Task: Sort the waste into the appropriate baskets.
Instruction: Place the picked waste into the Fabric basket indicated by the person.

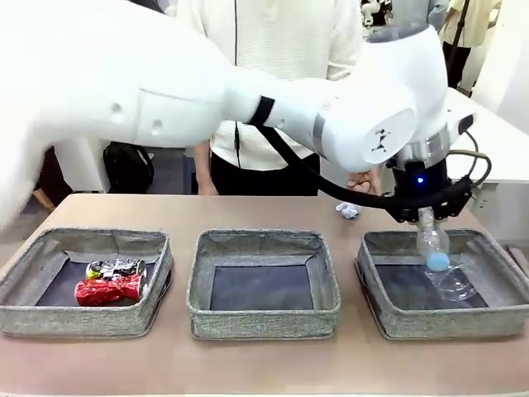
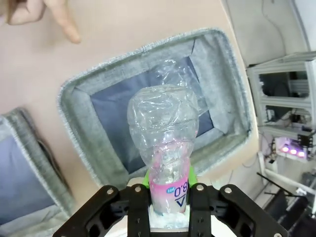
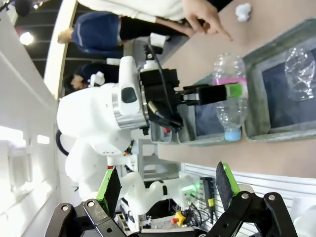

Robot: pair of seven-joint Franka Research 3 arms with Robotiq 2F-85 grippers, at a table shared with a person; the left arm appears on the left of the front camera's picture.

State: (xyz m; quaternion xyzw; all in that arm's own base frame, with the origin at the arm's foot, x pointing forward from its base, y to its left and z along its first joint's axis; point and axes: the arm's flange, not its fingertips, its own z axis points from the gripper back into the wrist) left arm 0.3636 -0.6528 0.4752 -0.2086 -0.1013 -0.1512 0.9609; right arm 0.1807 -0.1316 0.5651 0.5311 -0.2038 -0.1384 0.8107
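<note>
- Front view: my left gripper (image 1: 431, 217) is clamped on the clear plastic bottle (image 1: 433, 242), which hangs blue cap down over the right basket (image 1: 496, 313). A clear plastic cup (image 1: 453, 283) lies inside it. The left basket (image 1: 50, 318) holds the crushed dark can (image 1: 116, 268) and the crushed red can (image 1: 109, 290); a paper ball (image 1: 348, 210) sits on the table.
- Left wrist view: the fingers (image 2: 138, 210) pinch the bottle's pink label, above the basket.
- Right wrist view: my right gripper (image 3: 168, 185) has its fingers wide apart, holding nothing.
</note>
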